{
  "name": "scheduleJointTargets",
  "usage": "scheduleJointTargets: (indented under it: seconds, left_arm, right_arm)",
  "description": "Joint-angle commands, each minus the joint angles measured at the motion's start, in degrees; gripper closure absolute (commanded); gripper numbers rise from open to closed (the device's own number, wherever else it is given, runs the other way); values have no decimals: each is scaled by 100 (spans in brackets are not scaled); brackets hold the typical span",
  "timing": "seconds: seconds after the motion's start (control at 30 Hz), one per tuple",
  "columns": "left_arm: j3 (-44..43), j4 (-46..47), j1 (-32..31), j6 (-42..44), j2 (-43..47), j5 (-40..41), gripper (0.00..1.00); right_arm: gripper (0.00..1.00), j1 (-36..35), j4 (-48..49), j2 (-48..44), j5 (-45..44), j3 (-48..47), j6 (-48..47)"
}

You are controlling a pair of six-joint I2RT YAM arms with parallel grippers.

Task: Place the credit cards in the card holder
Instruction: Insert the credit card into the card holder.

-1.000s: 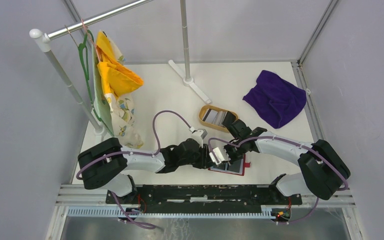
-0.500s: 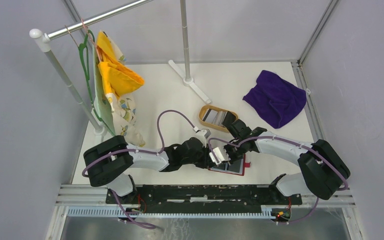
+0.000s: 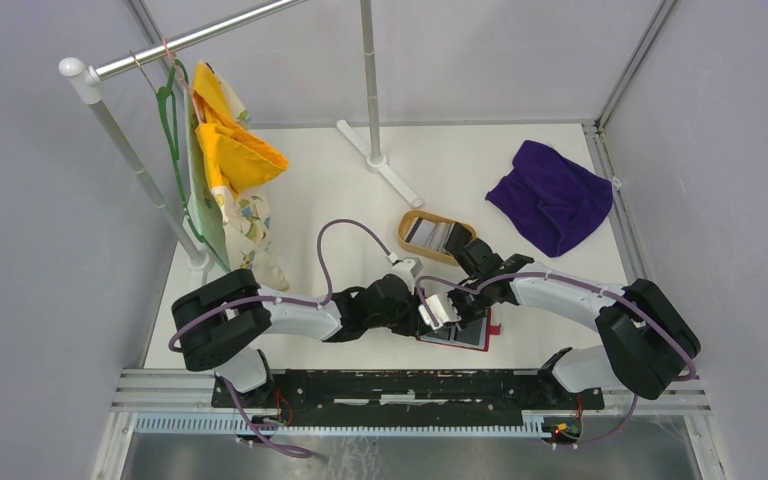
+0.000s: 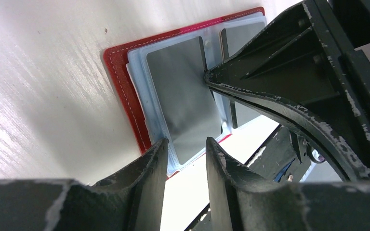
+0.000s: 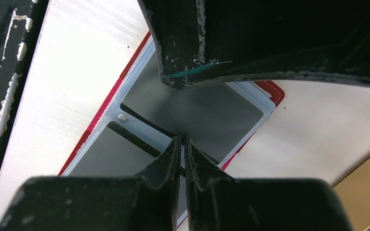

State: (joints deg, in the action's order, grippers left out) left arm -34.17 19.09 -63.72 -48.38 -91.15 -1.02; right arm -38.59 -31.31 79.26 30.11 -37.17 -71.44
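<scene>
Your card holder [image 3: 470,338] lies open on the table [image 3: 340,190] near the front edge, red cover down and clear sleeves [image 4: 138,72] up, with a grey card [image 4: 183,96] inside one sleeve. Your right gripper [image 5: 180,144] has its fingers pressed almost together (only a sliver of gap shows), tips down on the sleeves by the fold. Your left gripper [image 4: 185,159] hangs just beside it, fingers spread, holding nothing. More credit cards [image 3: 430,233] sit in the oval wooden tray [image 3: 407,228] just behind. A purple cloth [image 3: 550,195] lies farther right.
</scene>
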Motion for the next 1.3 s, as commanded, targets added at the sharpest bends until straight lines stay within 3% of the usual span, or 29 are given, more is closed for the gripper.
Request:
scheduleJointTargets:
  seconds: [0.0,0.33,0.7,0.83,1.27]
  left_arm:
    - [-122,-242,3,179,131,305,57]
    - [-125,293,0,48,-188,-320,57]
    - [-38,661,7,-127,2,-549,57]
    - [-14,764,7,-165,41,-572,57]
    - [-135,1600,10,-411,-411,-1029,53]
  right_arm:
    - [88,-26,-402,195,-185,69,-45]
    - [86,-22,-398,190,-168,69,-39]
    - [74,-7,-532,-165,157,-61,-28]
    - [69,118,-584,-464,274,-71,-79]
    - [68,776,-743,-1015,344,-137,-168]
